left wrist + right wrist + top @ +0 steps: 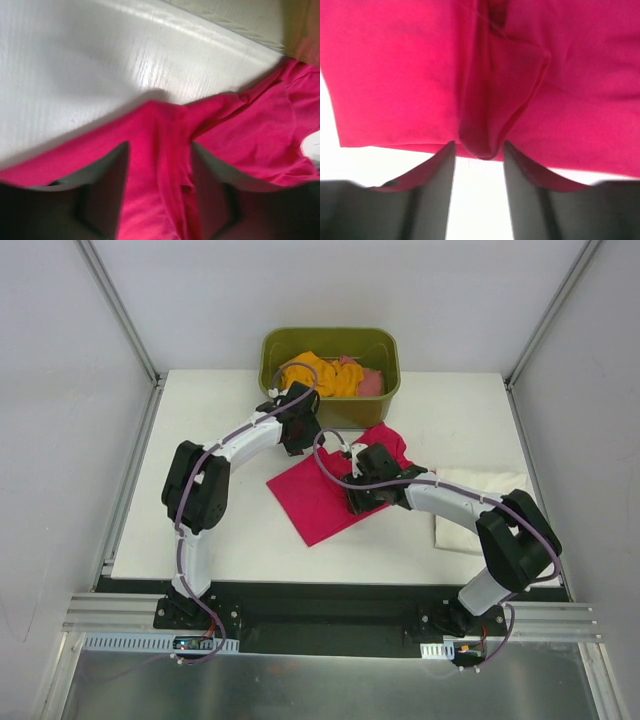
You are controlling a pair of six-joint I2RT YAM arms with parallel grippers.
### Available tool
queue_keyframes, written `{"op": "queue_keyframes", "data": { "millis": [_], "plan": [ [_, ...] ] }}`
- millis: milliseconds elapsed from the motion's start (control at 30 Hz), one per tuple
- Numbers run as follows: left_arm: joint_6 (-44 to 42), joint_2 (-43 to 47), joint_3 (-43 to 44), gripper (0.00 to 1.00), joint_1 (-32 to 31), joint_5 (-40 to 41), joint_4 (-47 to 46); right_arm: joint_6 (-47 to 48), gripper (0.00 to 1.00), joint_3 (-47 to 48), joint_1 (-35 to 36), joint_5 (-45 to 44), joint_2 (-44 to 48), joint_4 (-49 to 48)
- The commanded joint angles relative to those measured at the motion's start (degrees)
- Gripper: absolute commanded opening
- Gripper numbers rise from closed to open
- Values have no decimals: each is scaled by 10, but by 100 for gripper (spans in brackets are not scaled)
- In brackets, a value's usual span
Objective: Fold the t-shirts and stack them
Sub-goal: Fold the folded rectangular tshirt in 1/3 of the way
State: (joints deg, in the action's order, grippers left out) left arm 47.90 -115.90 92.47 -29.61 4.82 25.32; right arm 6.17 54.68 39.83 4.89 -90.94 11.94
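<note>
The crimson-pink t-shirt lies partly folded on the white table, in the middle. My left gripper is at its far edge; in the left wrist view the left gripper is open over a raised ridge of the crimson cloth. My right gripper is on the shirt's right side; in the right wrist view the right gripper is open around a bunched fold at the crimson cloth's edge. The cream-white t-shirt lies folded at the right. The orange t-shirt and salmon-pink t-shirt lie in the tub.
The olive-green plastic tub stands at the table's back centre, just behind the left gripper. Grey walls and metal frame posts enclose the table on three sides. The arm bases sit on a black rail at the near edge.
</note>
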Motion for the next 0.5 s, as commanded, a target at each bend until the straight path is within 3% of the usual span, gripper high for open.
{"op": "queue_keyframes", "data": {
  "millis": [0,67,133,267,467],
  "plan": [
    [-18,14,29,64,1,-7,-12,-19,54,22,-6,-29,8,46],
    [-25,31,21,99,1,-10,-12,-23,70,36,-8,-71,17,68],
    [-27,49,9,99,1,-11,-12,-25,97,43,-8,-87,33,91],
    [-33,122,-46,99,1,2,-12,-23,97,41,-7,-96,72,112],
    [-39,253,-173,99,24,34,-12,7,97,53,27,61,96,74]
  ]
}}
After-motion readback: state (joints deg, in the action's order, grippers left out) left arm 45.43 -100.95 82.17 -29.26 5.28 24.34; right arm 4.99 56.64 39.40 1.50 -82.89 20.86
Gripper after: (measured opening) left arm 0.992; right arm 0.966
